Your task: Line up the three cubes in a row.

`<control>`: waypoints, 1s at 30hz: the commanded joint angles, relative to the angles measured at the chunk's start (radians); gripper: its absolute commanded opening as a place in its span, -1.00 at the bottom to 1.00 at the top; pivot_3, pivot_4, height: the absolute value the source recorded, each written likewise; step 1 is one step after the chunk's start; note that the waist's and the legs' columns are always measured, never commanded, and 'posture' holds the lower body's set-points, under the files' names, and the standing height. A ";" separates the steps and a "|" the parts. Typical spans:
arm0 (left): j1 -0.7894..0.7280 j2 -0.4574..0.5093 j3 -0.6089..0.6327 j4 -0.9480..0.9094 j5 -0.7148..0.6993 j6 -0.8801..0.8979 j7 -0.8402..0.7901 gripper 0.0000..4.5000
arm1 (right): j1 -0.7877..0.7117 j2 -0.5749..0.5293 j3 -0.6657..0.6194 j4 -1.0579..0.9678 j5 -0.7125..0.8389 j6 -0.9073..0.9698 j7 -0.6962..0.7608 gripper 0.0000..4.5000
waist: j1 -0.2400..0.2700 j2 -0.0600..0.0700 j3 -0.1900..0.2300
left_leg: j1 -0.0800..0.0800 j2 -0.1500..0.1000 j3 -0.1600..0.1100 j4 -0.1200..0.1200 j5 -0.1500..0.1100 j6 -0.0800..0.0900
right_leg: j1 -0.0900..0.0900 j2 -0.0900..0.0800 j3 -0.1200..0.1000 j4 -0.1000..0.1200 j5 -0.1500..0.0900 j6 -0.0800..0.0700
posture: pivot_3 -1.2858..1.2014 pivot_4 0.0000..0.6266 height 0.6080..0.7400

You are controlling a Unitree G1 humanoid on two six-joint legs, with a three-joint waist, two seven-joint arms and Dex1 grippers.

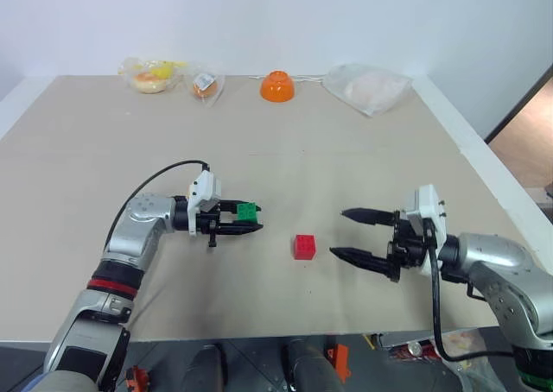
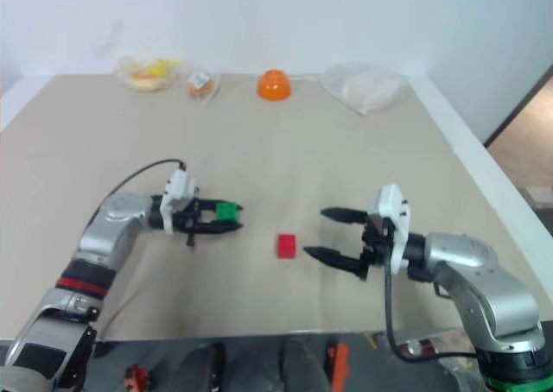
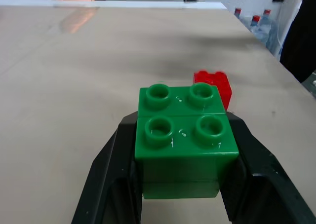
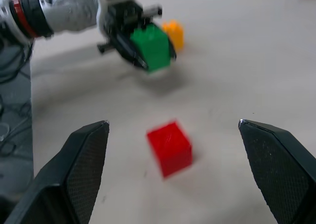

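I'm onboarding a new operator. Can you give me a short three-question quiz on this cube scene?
1. True or false: the left end effector is shut on the green cube.
2. Which cube lies on the table between the two end effectors? A yellow, B red, C green.
3. Fill in: the right end effector is ____.

Key: 1 true. 2 B, the red cube. 3 open.

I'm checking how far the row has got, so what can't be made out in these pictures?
- Yellow cube: right wrist view, blurred, partly behind the green cube; in the head views, the left gripper hides it.
- Red cube: left wrist view, lower part behind the green cube.
- Bagged items at the table's far edge: too small to identify.
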 commanded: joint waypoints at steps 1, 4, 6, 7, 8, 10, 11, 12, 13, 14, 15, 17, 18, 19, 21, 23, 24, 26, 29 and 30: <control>0.005 -0.017 0.002 -0.020 0.005 -0.029 -0.013 -0.39 | 0.013 -0.021 -0.009 -0.022 -0.031 -0.046 0.006 0.94 | -0.001 0.000 0.000 | 0.000 0.000 0.000 0.001 0.000 0.000 | 0.000 0.000 0.000 0.000 0.000 0.000 | 0.03 -0.52 1.00; 0.033 -0.027 -0.006 -0.045 0.014 -0.032 -0.013 -0.39 | 0.008 -0.014 0.002 -0.013 -0.040 -0.056 0.005 0.94 | -0.002 0.000 0.000 | 0.001 0.000 0.000 0.001 0.000 0.000 | 0.000 0.000 0.001 0.000 0.001 -0.001 | 0.03 -0.52 1.00; 0.053 -0.029 -0.012 -0.064 0.024 -0.035 -0.005 -0.39 | -0.001 -0.010 0.011 -0.005 -0.043 -0.061 0.003 0.94 | -0.002 0.000 0.000 | 0.001 0.000 0.000 0.001 0.000 0.000 | 0.000 0.000 0.001 0.000 0.001 -0.002 | 0.03 -0.52 1.00; 0.063 -0.029 -0.014 -0.074 0.031 -0.037 0.003 -0.39 | -0.005 -0.007 0.015 -0.002 -0.045 -0.063 0.002 0.94 | -0.002 0.000 0.000 | 0.001 0.000 0.000 0.001 0.000 0.001 | 0.000 0.000 0.001 0.000 0.001 -0.002 | 0.03 -0.52 1.00; 0.075 -0.030 -0.017 -0.085 0.038 -0.033 0.012 -0.39 | -0.010 -0.006 0.020 0.001 -0.047 -0.065 0.002 0.94 | -0.002 0.000 0.000 | 0.001 0.000 0.000 0.001 0.001 0.001 | 0.000 0.000 0.001 0.000 0.001 -0.002 | 0.03 -0.52 1.00; 0.100 -0.029 -0.022 -0.105 0.055 -0.036 0.027 -0.39 | -0.017 -0.003 0.030 0.007 -0.050 -0.069 0.004 0.94 | -0.002 0.000 0.000 | 0.001 0.000 0.000 0.001 0.001 0.001 | 0.001 0.000 0.001 0.000 0.001 -0.002 | 0.03 -0.52 1.00; 0.109 -0.028 -0.026 -0.109 0.065 -0.042 0.035 -0.39 | -0.021 -0.002 0.035 0.012 -0.052 -0.071 0.004 0.94 | -0.002 0.000 0.000 | 0.001 0.000 0.000 0.002 0.001 0.001 | 0.001 0.000 0.001 0.000 0.001 -0.002 | 0.03 -0.52 1.00; 0.117 -0.027 -0.028 -0.107 0.080 -0.054 0.047 -0.39 | -0.027 -0.002 0.040 0.019 -0.054 -0.074 0.006 0.94 | -0.002 0.000 0.000 | 0.001 0.000 0.000 0.002 0.001 0.001 | 0.001 0.000 0.001 0.000 0.001 -0.002 | 0.03 -0.52 1.00; 0.124 -0.026 -0.030 -0.105 0.091 -0.065 0.057 -0.39 | -0.029 -0.001 0.044 0.022 -0.056 -0.077 0.007 0.94 | -0.002 0.000 0.000 | 0.001 0.000 0.000 0.002 0.001 0.001 | 0.001 0.000 0.001 0.000 0.001 -0.002 | 0.03 -0.52 1.00; 0.129 -0.026 -0.030 -0.102 0.097 -0.071 0.065 -0.39 | -0.032 -0.001 0.048 0.026 -0.057 -0.080 0.009 0.94 | -0.002 0.000 0.000 | 0.001 0.000 0.000 0.002 0.001 0.001 | 0.001 0.000 0.001 0.000 0.001 -0.002 | 0.03 -0.52 1.00; 0.132 -0.026 -0.030 -0.098 0.102 -0.075 0.071 -0.39 | -0.037 -0.001 0.052 0.032 -0.058 -0.082 0.011 0.94 | -0.002 0.000 0.000 | 0.001 0.000 0.000 0.002 0.001 0.001 | 0.001 0.000 0.001 0.000 0.001 -0.002 | 0.03 -0.52 1.00; 0.134 -0.028 -0.028 -0.089 0.109 -0.083 0.082 -0.39 | -0.045 -0.001 0.059 0.041 -0.062 -0.087 0.017 0.94 | -0.002 0.000 0.000 | 0.001 0.000 0.000 0.003 0.001 0.001 | 0.001 0.000 0.001 0.000 0.001 -0.002 | 0.03 -0.52 1.00; 0.132 -0.029 -0.028 -0.082 0.111 -0.087 0.084 -0.39 | -0.050 0.000 0.062 0.046 -0.063 -0.089 0.018 0.94 | -0.002 0.000 0.000 | 0.001 0.000 0.000 0.003 0.001 0.001 | 0.001 0.000 0.001 0.000 0.001 -0.002 | 0.03 -0.52 1.00; 0.129 -0.030 -0.028 -0.073 0.115 -0.091 0.085 -0.39 | -0.056 0.002 0.065 0.050 -0.065 -0.091 0.020 0.94 | -0.002 0.000 0.000 | 0.001 0.000 0.000 0.004 0.001 0.001 | 0.001 0.000 0.001 0.000 0.001 -0.002 | 0.03 -0.52 1.00; 0.120 -0.031 -0.029 -0.044 0.127 -0.113 0.087 -0.39 | -0.067 0.004 0.074 0.059 -0.068 -0.095 0.023 0.94 | -0.002 0.000 0.000 | 0.001 0.000 0.000 0.004 0.001 0.001 | 0.002 0.000 0.001 0.000 0.001 -0.002 | 0.03 -0.52 1.00; 0.110 -0.034 -0.028 -0.018 0.133 -0.129 0.086 -0.39 | -0.074 0.005 0.082 0.064 -0.071 -0.098 0.026 0.94 | -0.002 0.000 0.000 | 0.001 0.000 0.000 0.005 0.000 0.001 | 0.002 0.000 0.001 0.000 0.001 -0.001 | 0.03 -0.52 1.00; 0.102 -0.036 -0.026 -0.005 0.131 -0.134 0.084 -0.39 | -0.077 0.005 0.084 0.065 -0.071 -0.098 0.027 0.94 | -0.002 0.000 0.000 | 0.000 0.000 0.000 0.005 0.000 0.001 | 0.002 0.000 0.001 0.000 0.001 -0.001 | 0.03 -0.52 1.00; 0.089 -0.041 -0.021 0.014 0.125 -0.139 0.078 -0.39 | -0.081 0.004 0.085 0.067 -0.068 -0.097 0.031 0.94 | -0.002 0.000 0.000 | 0.000 0.000 0.000 0.006 0.000 0.001 | 0.002 0.000 0.001 0.000 0.002 -0.001 | 0.03 -0.52 1.00; 0.076 -0.040 -0.031 0.050 0.136 -0.170 0.059 -0.39 | -0.082 0.000 0.082 0.069 -0.068 -0.096 0.036 0.94 | -0.002 0.000 0.000 | 0.001 0.000 0.000 0.007 0.001 0.001 | 0.003 0.000 0.001 0.000 0.003 -0.001 | 0.03 -0.52 1.00; 0.072 -0.041 -0.036 0.064 0.142 -0.182 0.055 -0.39 | -0.082 -0.001 0.081 0.068 -0.067 -0.096 0.037 0.94 | -0.002 0.000 0.000 | 0.001 0.000 0.001 0.008 0.001 0.001 | 0.003 0.000 0.001 0.000 0.003 -0.001 | 0.03 -0.52 1.00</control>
